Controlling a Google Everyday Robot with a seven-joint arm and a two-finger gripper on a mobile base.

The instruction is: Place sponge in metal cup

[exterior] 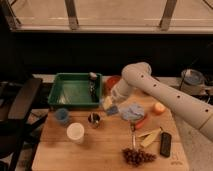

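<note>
The sponge (110, 106), a small block showing pale yellow and blue, is held at the tip of my gripper (109, 105), a little above the wooden table. The gripper hangs from the white arm (150, 82) that reaches in from the right. The metal cup (94, 119), small and shiny with a dark inside, stands on the table just below and left of the sponge, apart from it.
A green tray (75, 90) sits at the back left. A blue cup (62, 116) and a white cup (75, 132) stand left of the metal cup. A grey-blue cloth (132, 111), an orange fruit (159, 107), a carrot, a banana (149, 136), grapes (137, 156) and a black bar (165, 144) lie on the right.
</note>
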